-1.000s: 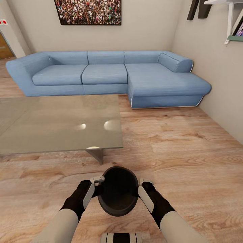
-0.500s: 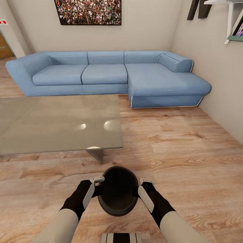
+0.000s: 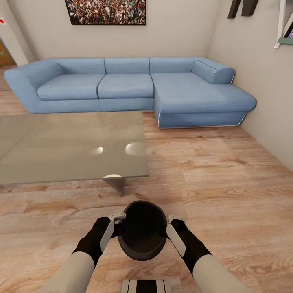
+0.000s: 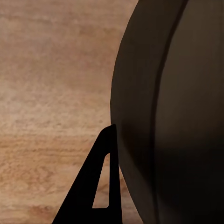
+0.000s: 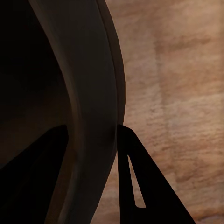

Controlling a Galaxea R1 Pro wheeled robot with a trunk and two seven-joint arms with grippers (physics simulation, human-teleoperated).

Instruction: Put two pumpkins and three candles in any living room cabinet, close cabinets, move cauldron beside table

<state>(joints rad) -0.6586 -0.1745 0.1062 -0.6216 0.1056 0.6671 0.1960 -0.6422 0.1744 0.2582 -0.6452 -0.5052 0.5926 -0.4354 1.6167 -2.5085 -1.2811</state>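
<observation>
Head view: you've got the cauldron held between both arms, low and centred in front of the trunk, mouth tipped toward the camera so you look straight into the black interior. Left gripper is clamped on its left rim, right gripper on the right rim, both closed on the pot's wall. Under it is bare wood floor. The table sits ahead and to the left, its near right corner and one angled leg just beyond the cauldron, close but not touching. Behind the table is a blue corner sofa against the far wall, with a framed crowd picture above it; a shelf bracket shows on the right wall. Left wrist view: the cauldron's dark belly is right up against the camera, one black fingertip lying along its outer wall, wood floor behind. The second finger is hidden by the pot, so the grip reads from the head view. Right wrist view: the cauldron rim runs between two fingers, one finger outside against the wall, the other a dark shape inside the mouth; the jaws pinch the wall from both sides.
</observation>
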